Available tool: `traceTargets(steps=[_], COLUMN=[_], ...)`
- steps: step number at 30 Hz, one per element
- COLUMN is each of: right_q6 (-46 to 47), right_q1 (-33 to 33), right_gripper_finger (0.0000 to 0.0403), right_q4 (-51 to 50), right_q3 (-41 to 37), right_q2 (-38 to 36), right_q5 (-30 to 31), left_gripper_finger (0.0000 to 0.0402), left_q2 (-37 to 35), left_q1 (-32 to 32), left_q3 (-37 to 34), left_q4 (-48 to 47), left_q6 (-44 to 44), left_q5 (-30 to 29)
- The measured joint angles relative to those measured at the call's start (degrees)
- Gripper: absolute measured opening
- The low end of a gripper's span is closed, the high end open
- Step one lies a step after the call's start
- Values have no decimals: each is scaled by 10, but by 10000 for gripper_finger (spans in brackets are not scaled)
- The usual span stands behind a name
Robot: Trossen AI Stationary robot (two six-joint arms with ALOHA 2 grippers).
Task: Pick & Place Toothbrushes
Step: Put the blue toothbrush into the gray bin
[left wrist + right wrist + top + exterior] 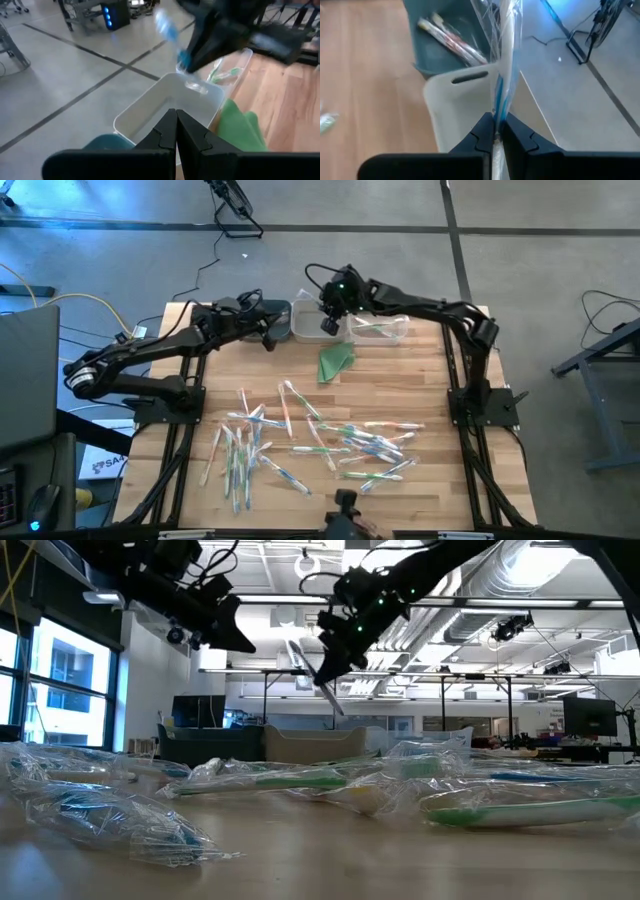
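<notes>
Nearest me, wrapped toothbrushes (330, 445) lie scattered on the counter (400, 380). Farther, my right pincer (496, 131) is closed on a blue toothbrush (504, 60) above the white bin (457, 105) — the slippery wrapper could slide out early. The left pincer (176, 131) waits beside it, closed and empty — they could collide.
</notes>
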Motion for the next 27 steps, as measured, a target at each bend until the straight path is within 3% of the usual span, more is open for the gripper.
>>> traceTargets(steps=[9, 27], right_q6=[3, 2], right_q1=[-22, -24], right_gripper_finger=[13, 28], right_q4=[-7, -42], right_q3=[0, 0], right_q2=[55, 86], right_q5=[-37, -16], left_gripper_finger=[0, 0], left_q2=[-19, -19], left_q1=[0, 0], left_q3=[0, 0], left_q4=[-2, -14], left_q6=[3, 4], left_q5=[0, -1])
